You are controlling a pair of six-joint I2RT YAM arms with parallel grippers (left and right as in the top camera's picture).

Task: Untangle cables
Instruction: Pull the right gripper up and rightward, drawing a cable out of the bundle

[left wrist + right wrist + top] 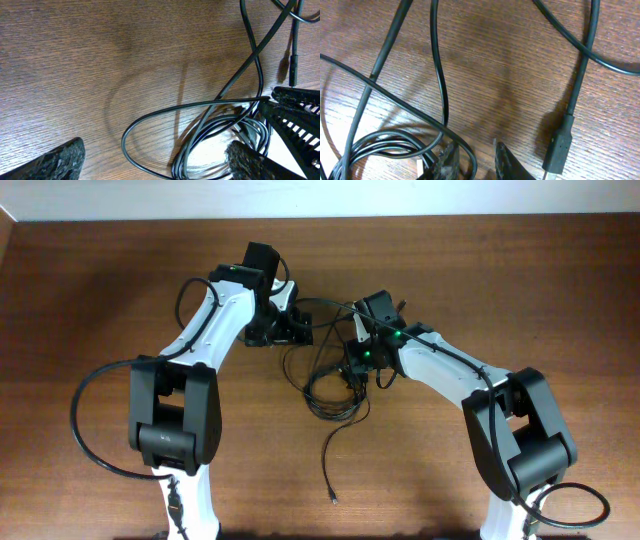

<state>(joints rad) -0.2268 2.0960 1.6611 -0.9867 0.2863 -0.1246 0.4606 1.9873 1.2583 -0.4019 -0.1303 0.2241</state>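
Thin black flexible cables (330,395) lying coiled on brown wooden table (90,290), between both claws. Left claw (155,162) spread wide, empty, just beside the coil. Right claw (472,162) narrowed over the coil; grip unclear.

Cables (440,90) — cut off at frame edges.

Both arms reach from the 6 o'clock edge toward center, elbows bowed outward. The left pincer (290,328) points toward 3 o'clock with fingers spread wide. The right pincer (355,370) angles toward 9 o'clock, its fingertips (451,159) nearly together.
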